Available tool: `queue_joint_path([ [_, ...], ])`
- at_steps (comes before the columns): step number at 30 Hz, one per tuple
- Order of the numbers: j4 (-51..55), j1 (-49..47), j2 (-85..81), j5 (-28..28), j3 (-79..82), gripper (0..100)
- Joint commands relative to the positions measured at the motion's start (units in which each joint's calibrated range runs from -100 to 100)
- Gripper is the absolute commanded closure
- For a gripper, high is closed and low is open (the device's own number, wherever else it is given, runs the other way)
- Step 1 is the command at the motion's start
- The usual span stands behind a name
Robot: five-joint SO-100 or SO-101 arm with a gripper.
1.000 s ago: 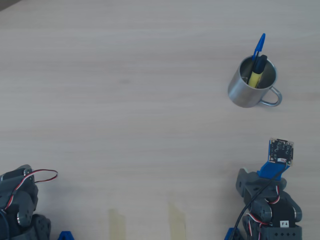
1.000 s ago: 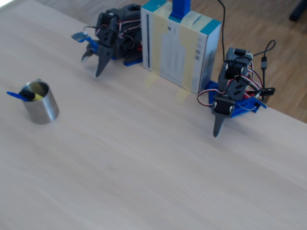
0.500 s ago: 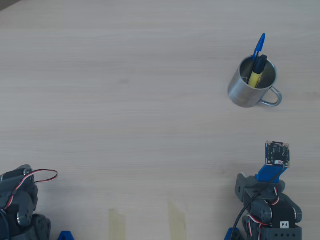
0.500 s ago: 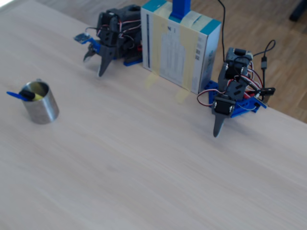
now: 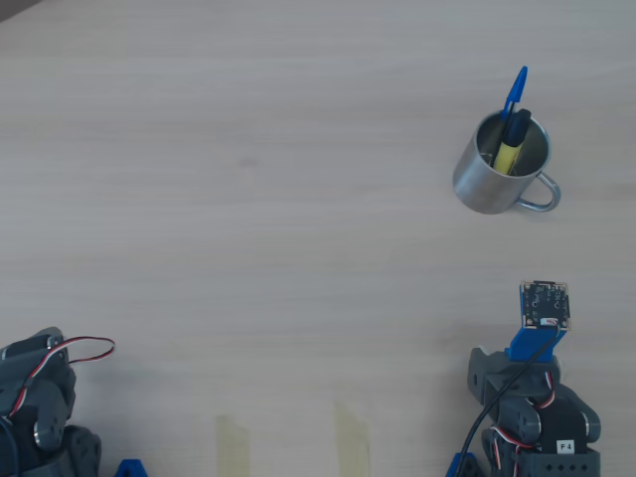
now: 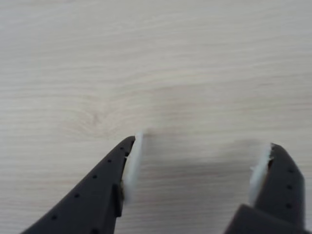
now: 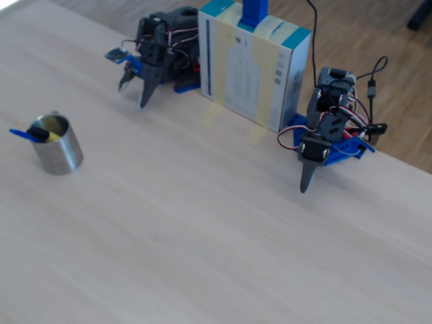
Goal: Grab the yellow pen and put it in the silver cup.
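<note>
standing inside the silver cup [image 5: 492,169], the yellow pen [image 5: 508,155] is leaning against the far wall, its chunky yellow barrel dipping below the rim and its black cap poking up above it. we are seeing a thin blue ballpoint pen [image 5: 515,91] sharing the cup, its glossy plastic end jutting well out past the rim. the cup is a brushed-steel cylinder with a soft sheen and a looped handle [image 5: 538,195] curving off one side; in the fixed view it is sitting alone near the left edge of the pale wood-grain tabletop [image 7: 202,223], well apart from everything else.

we are holding our gripper [image 6: 195,168] empty, with the fingers [image 6: 105,190] spread wide apart over bare wood. in the wrist view they are showing as dark matte plastic wedges dotted with small holes, each faced with a whitish, slightly rough pad, and only fine straight grain is lying between them. in the fixed view our arm [image 7: 158,50] is folded up at the far edge of the tabletop, dark-bodied with blue printed parts and loose red and white wires. a tall cardboard box [image 7: 253,64] with teal trim is standing just beside it, and a second arm [image 7: 327,128] of the same make is sitting on the box's other side, its pointed fingers aiming down at the wood. two strips of pale tape [image 5: 288,442] are lying flat near the overhead view's lower edge.
</note>
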Motion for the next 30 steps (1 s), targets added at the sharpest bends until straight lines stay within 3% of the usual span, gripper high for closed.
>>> queue_joint_path([
  [1,1.18,-0.20,0.16,0.20,0.54,68],
  [9,1.27,-0.29,0.16,-1.10,0.54,69],
  [24,1.27,-0.20,0.24,-0.79,0.54,98],
  [30,1.18,-0.20,0.24,-0.74,0.54,98],
])
